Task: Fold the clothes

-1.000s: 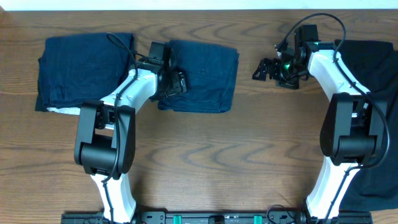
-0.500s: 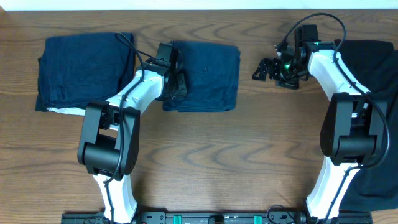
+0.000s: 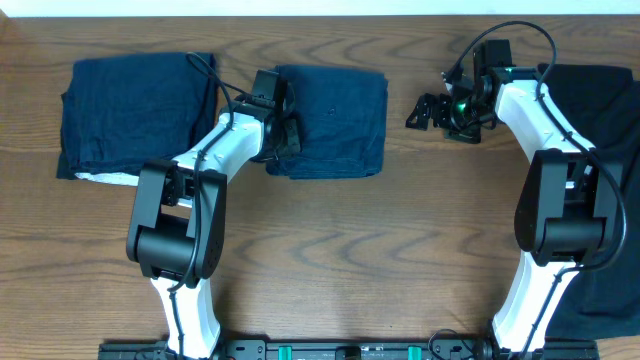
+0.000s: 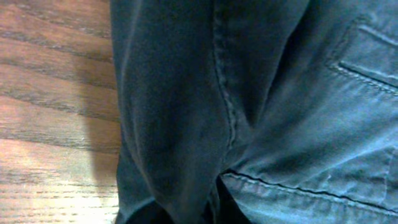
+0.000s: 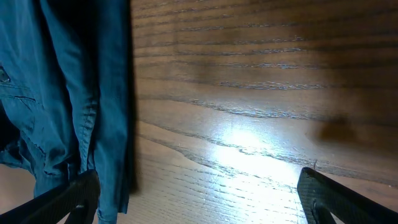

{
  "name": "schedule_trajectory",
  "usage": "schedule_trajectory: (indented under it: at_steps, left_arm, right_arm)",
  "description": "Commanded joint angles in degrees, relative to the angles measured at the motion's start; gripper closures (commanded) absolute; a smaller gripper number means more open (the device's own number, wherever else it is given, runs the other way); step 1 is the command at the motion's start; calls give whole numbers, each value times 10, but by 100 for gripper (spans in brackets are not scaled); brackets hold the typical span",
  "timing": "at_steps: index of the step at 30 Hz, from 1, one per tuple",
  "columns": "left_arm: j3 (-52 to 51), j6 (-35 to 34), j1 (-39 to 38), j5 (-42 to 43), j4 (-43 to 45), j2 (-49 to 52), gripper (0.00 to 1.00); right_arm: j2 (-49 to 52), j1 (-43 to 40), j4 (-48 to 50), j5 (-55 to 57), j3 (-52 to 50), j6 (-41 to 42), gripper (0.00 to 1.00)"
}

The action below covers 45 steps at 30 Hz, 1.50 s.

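The folded denim garment lies on the table. The left gripper sits on its left edge, fingers closed. I would nudge it gently, low and level, lest the fold open. To its right the right gripper hovers, fingers spread.

The left gripper is sliding rightward over the table. The folded denim garment under it is shifting right with it, so its left edge is drawing farther from the other navy pile. The left arm is swinging right as well.
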Motion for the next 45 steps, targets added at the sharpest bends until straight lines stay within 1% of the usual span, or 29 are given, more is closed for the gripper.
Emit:
schedule_trajectory:
  at_steps: [1,9,12,17,22,28,30,31,32,33,34,35,36,38,42,44,45]
  left_arm:
    - [3,4,-2,-3,-3,25,94]
    - [12,8,-1,-3,-3,-12,94]
    - [12,28,-1,-7,-8,-30,94]
    - [12,35,-1,-84,-35,-48,94]
    - [12,59,-1,-101,-61,-48,94]
    - [12,62,10,-189,-101,-48,94]
    - [12,61,17,-196,-108,-48,95]
    - [12,61,21,-196,-111,-48,92]
    - [12,61,24,-196,-114,-49,75]
    - [12,61,26,-196,-116,-49,54]
    - [12,61,29,-196,-118,-49,43]
    - [12,61,29,-196,-120,-49,36]
    - [12,61,29,-196,-122,-50,30]
    - [12,61,29,-196,-125,-53,21]
    - [12,61,29,-195,-128,-68,9]
    - [12,61,29,-162,-126,-72,2]
    - [12,61,30,-137,-125,-72,2]
  right_arm:
    - [-12,1,0,2,8,-8,1]
    - [-12,1,0,2,8,-8,1]
    - [-12,1,0,2,8,-8,1]
    - [-12,1,0,2,8,-8,1]
    - [-12,1,0,2,8,-8,1]
    - [-12,1,0,2,8,-8,1]
    - [-12,1,0,2,8,-8,1]
    - [-12,1,0,2,8,-8,1]
    - [-12,2,0,2,8,-8,1]
    - [-12,1,0,2,8,-8,1]
    - [-12,1,0,2,8,-8,1]
    - [-12,1,0,2,8,-8,1]
    - [-12,1,0,2,8,-8,1]
    - [-12,1,0,2,8,-8,1]
    - [-12,1,0,2,8,-8,1]
    - [-12,1,0,2,8,-8,1]
    - [-12,1,0,2,8,-8,1]
